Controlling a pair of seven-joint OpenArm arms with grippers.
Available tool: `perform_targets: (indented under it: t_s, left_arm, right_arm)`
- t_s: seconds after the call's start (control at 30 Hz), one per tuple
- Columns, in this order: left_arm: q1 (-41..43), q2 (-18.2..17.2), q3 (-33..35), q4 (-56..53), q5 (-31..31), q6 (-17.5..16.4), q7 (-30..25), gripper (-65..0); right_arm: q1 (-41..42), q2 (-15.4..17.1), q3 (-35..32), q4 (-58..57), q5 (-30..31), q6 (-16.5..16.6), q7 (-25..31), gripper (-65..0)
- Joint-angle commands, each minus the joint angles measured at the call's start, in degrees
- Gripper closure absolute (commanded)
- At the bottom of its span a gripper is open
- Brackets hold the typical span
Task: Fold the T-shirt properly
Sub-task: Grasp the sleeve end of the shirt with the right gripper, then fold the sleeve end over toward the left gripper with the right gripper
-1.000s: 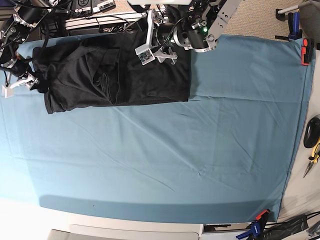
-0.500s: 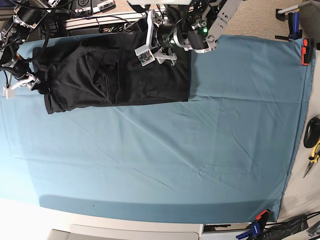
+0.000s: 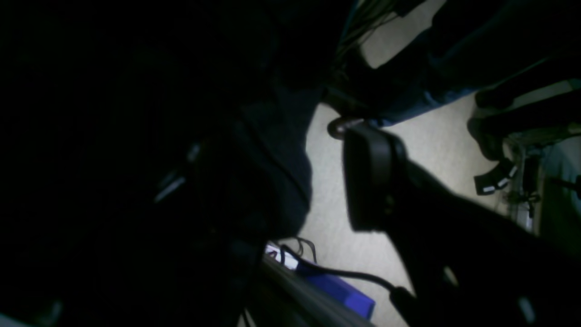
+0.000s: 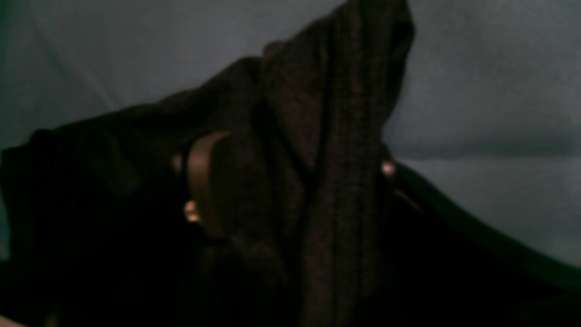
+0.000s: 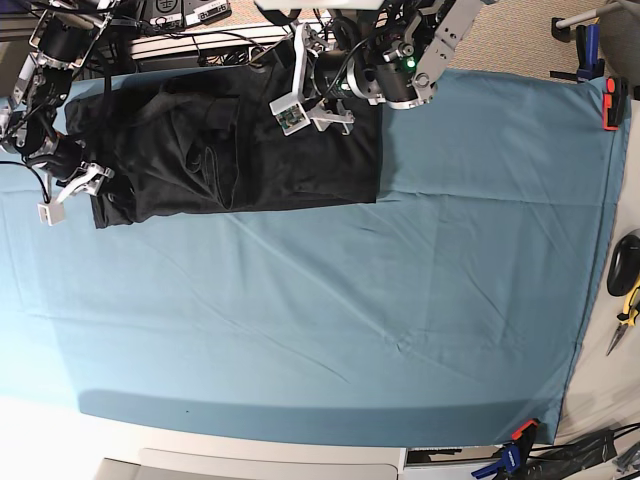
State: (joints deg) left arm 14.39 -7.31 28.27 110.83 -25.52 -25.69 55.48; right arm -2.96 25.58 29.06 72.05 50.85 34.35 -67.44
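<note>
From the base camera I see the large black short-sleeved cotton T-shirt (image 5: 235, 140) lying partly folded along the far edge of the teal cloth (image 5: 330, 320) that covers the table, towards the left of that view. Its right edge runs straight, while the left end is rumpled with loose folds.

My right gripper (image 5: 72, 192) sits at the shirt's left end, close to the near-left corner. In the right wrist view a bunched ridge of the black fabric (image 4: 313, 172) stands up between the two fingers (image 4: 206, 181), which show on either side of it with the teal cloth behind. The jaws stand apart around that fabric, and I cannot tell whether they are pressing on it.

My left gripper (image 5: 310, 108) is over the upper right part of the shirt, near the table's far edge. Its wrist view is very dark: one black finger (image 3: 370, 177) shows against the pale floor (image 3: 327, 190), with dark fabric (image 3: 272, 172) to its left across a clear gap. The jaws stand partly open, and I cannot tell if either touches the shirt.
</note>
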Motion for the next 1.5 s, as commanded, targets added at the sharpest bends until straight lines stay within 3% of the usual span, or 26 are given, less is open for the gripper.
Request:
perform_targets:
  t_s: [0.0,0.1,0.3,0.5,0.63,0.77,0.87,1.03,1.2,1.47]
  left_arm:
    - [-0.26,0.48,0.07,1.01,-1.07,-0.24,-1.09,-39.3]
    - [-0.28,0.48,0.04,1.01,-1.01,-0.26,-1.07,-39.3]
    - [-0.26,0.46,0.04,2.1,2.51,0.9,-1.09,-39.3]
    - [-0.28,0.44,0.04,4.74,4.61,2.84,-1.07,-39.3]
    - [-0.22,-0.24,0.04,6.73,6.75,4.02,-1.09,-39.2]
    - [-0.22,-2.54,0.04,9.05,9.88,5.42,-1.16,-38.3]
    - [-0.07,-4.0,-0.02,9.9,12.13,6.73,-1.46,-38.2]
    - [-0.07,-4.79,-1.2,10.1,12.02,6.86,-1.22,-38.2]
    - [0.31,-6.1,-4.33,10.12,11.76,6.86,-1.07,-38.2]
    - [1.97,-10.97,-11.21,10.12,8.24,6.82,-0.94,-37.3]
  right_arm:
    - [-0.87,-0.02,-0.66,-0.55,-5.35,-0.72,-6.36,-29.6]
    - [-0.87,-0.02,-0.07,-0.52,-5.88,-0.72,-6.71,-16.4]
    - [-0.87,-0.02,-0.07,-0.52,-5.86,-0.72,-7.96,-0.1]
    - [-0.85,-0.02,-0.07,-0.48,-3.96,-0.68,-8.83,0.0]
    - [-1.25,-0.11,-0.09,0.79,2.64,2.36,-12.0,0.0]
    - [-4.15,-0.46,-0.09,6.75,7.78,2.78,-12.56,0.0]
    - [-7.37,-1.49,-0.09,14.88,8.09,2.78,-12.56,0.0]
    - [-12.66,-5.57,-0.09,31.58,8.04,2.73,-12.56,0.0]
    - [-17.55,-12.83,-0.09,44.94,6.78,2.75,-11.89,0.0]
    - [-21.09,-23.96,-0.37,51.3,6.12,2.75,-7.43,0.0]
